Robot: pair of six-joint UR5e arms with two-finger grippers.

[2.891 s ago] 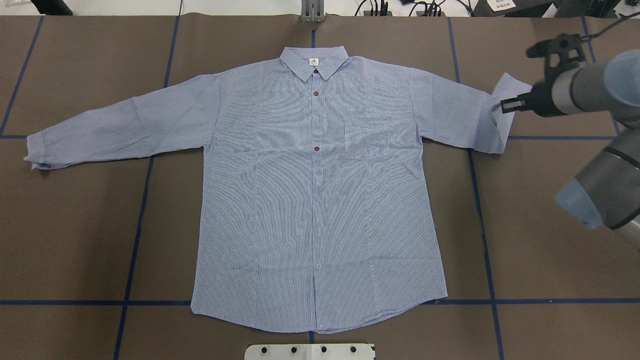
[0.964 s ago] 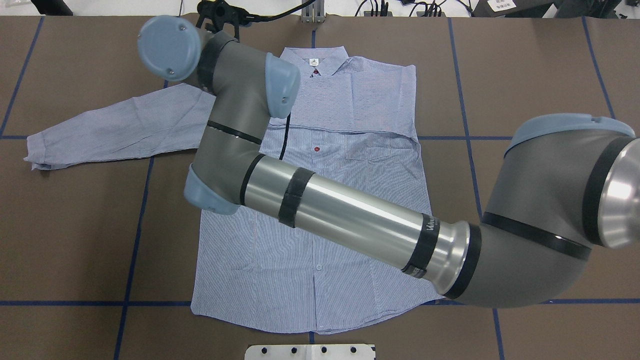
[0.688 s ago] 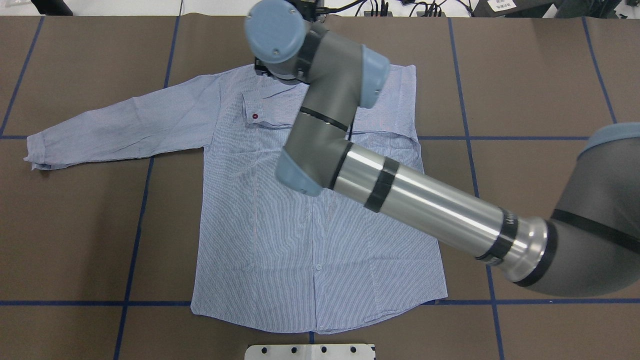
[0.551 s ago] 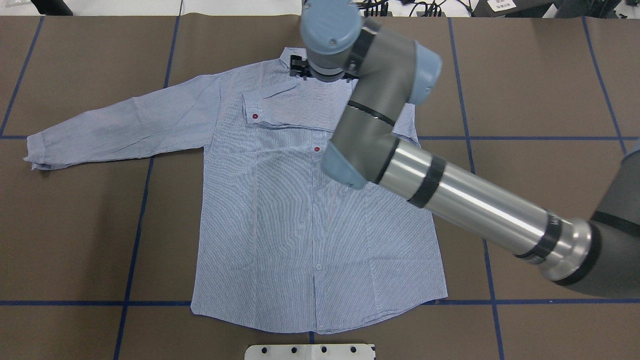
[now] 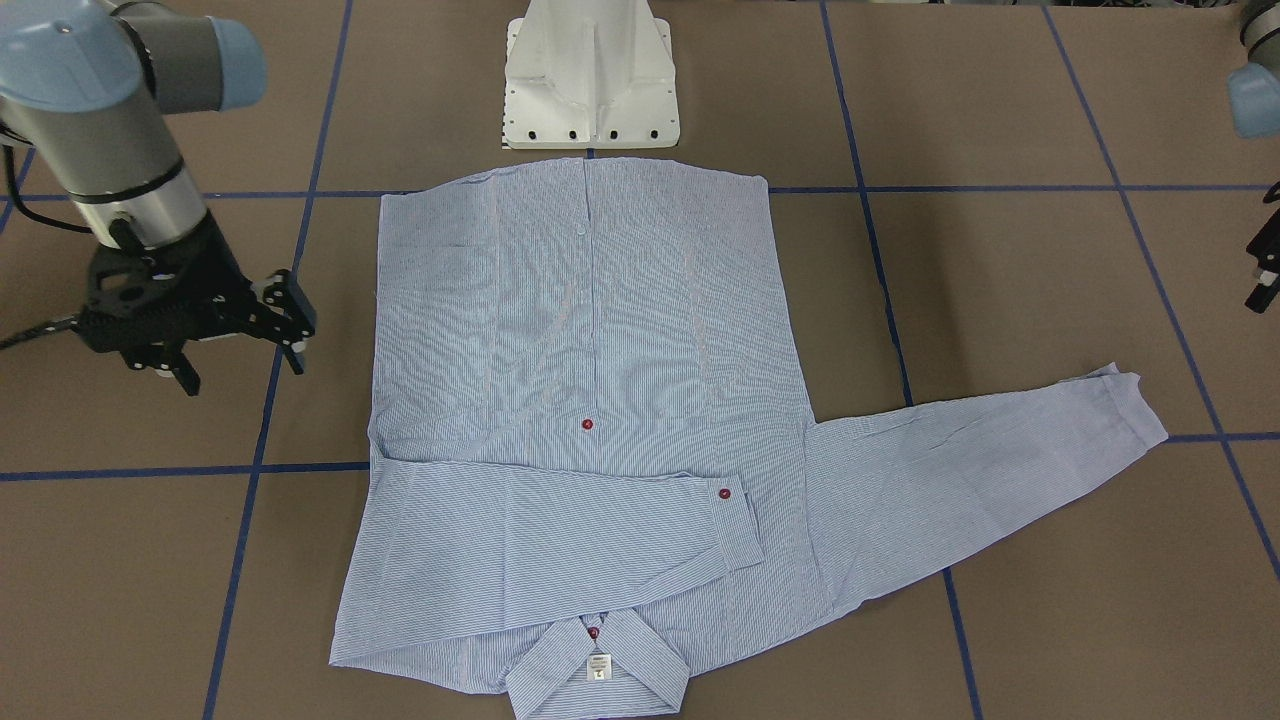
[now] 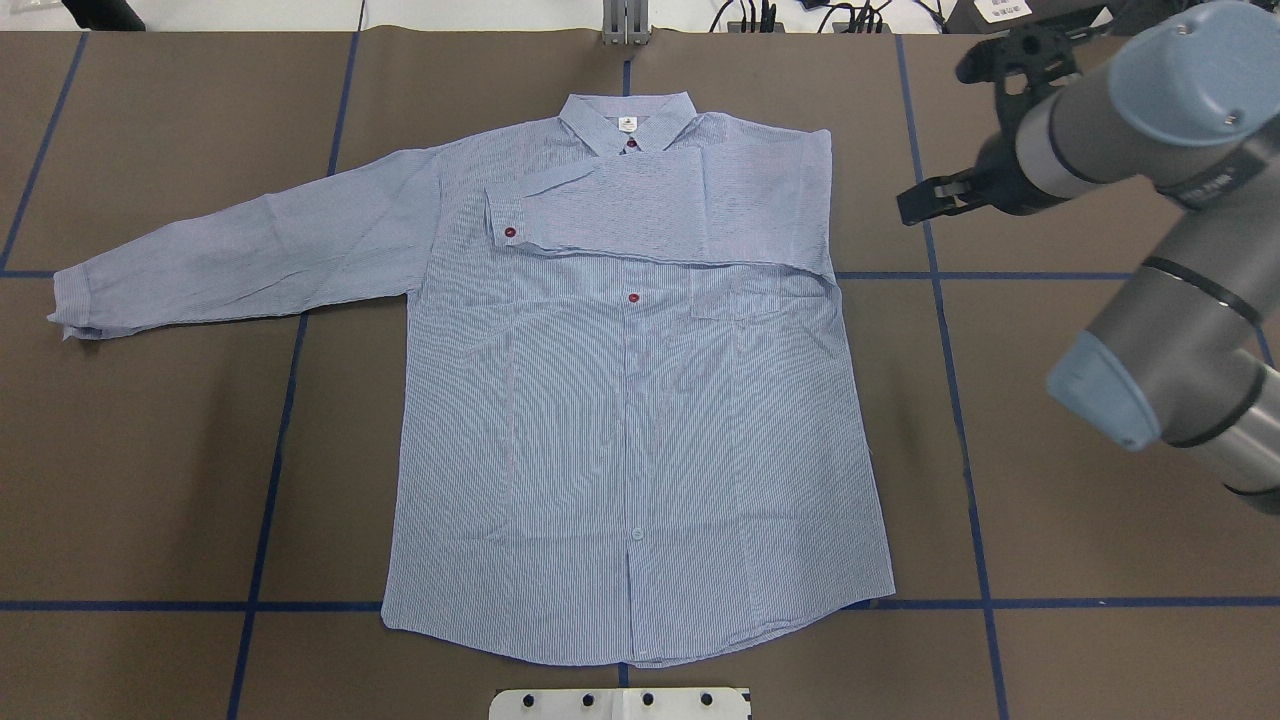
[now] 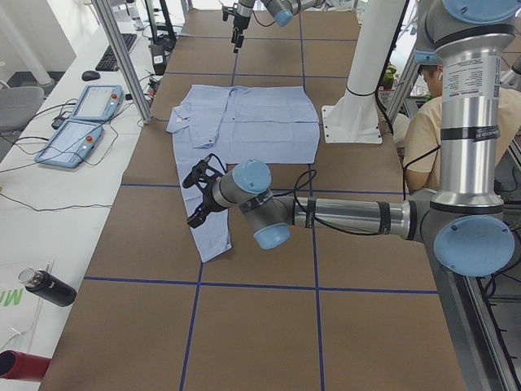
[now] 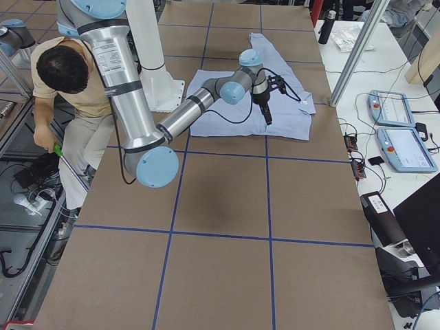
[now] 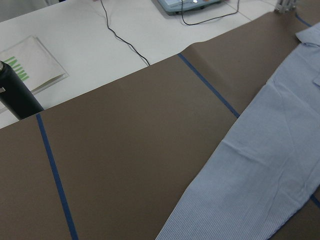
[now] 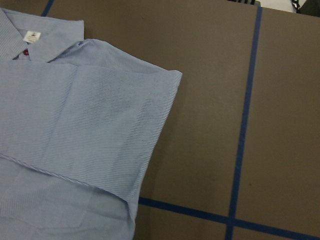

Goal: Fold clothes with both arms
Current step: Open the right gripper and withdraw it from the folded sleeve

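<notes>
The light-blue striped shirt (image 6: 640, 420) lies flat and buttoned side up, collar (image 6: 627, 125) toward the far edge. One sleeve is folded across the chest, its cuff (image 6: 505, 222) with a red button lying near the collar. The other sleeve (image 6: 230, 250) stretches straight out to the side. My right gripper (image 6: 918, 203) hovers off the shirt beside the folded shoulder; in the front-facing view this gripper (image 5: 240, 360) is open and holds nothing. My left gripper (image 7: 198, 195) hangs over the outstretched sleeve's end; only its edge (image 5: 1265, 270) shows in the front-facing view, so I cannot tell its state.
Blue tape lines cross the brown table cover (image 6: 1080, 560). The white pedestal base (image 5: 590, 80) stands at the shirt's hem. A person (image 8: 69, 82) sits beside the base. Control pendants (image 7: 81, 122) and a black bottle (image 7: 49, 287) lie on the white side table.
My right arm carried the sleeve across the chest, let it go there, and drew back to the right, off the shirt. The other sleeve has not moved.
</notes>
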